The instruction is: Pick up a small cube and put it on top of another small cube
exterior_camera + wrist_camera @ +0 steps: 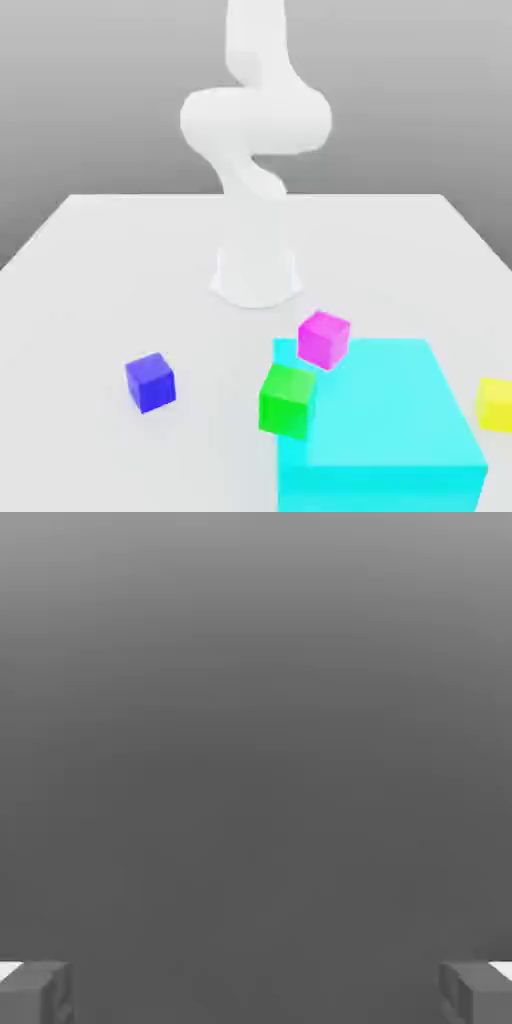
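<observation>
Cubes sit scattered on the white table (90,260): a blue cube (150,382) alone, a green cube (287,400) and pink cube (324,339) touching the big cyan block (390,410) — a yellow cube (495,403) beyond. The gripper (256,992) gapes wide, fingers (35,992) apart, holding nothing.

Bare white desk (90,290) wide open along the exterior view's left and behind the white arm base (256,275). Small blue cube (150,382) alone there, well apart from all else, reachable from every side. Crowded on the exterior view's right: large cyan block (390,420) taking much of the surface. Small magenta cube (324,339) tilted at its far corner, small green cube (287,400) tilted against its near-left edge, the two nearly touching. Small yellow cube (496,404) just beyond the block's right side. Pincer (256,992) fingers (35,992) spread wide, nothing but grey backdrop between.
</observation>
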You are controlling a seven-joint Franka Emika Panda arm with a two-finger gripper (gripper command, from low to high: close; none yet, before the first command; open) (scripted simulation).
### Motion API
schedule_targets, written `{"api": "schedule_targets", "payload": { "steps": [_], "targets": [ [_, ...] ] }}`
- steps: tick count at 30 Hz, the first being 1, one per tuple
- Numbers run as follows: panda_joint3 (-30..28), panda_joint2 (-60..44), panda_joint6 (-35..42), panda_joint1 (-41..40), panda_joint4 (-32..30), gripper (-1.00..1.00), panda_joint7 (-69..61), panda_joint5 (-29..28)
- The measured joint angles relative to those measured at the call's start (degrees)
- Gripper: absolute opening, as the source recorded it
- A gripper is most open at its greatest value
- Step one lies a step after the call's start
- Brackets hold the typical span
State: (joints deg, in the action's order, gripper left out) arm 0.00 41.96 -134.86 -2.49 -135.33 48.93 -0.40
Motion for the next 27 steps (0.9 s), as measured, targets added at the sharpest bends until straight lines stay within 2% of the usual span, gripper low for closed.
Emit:
{"api": "schedule_targets", "payload": {
  "steps": [11, 17, 20, 25, 26, 27],
  "targets": [
    [-1.44, -20.88, -16.03, -12.33, -18.08, 0.00, 16.33, -1.94],
    [-4.21, -34.84, -26.40, -18.44, -29.11, 0.00, 25.50, -1.50],
    [-4.70, -42.99, -32.68, -20.11, -30.69, 0.00, 25.93, 0.98],
    [-1.38, -53.64, -41.45, -22.38, -29.28, 0.00, 24.29, 3.65],
    [-0.84, -55.15, -42.71, -22.90, -29.03, -1.00, 24.14, 3.80],
    [-0.84, -55.15, -42.71, -22.90, -29.03, -1.00, 24.14, 3.80]
  ]
}}
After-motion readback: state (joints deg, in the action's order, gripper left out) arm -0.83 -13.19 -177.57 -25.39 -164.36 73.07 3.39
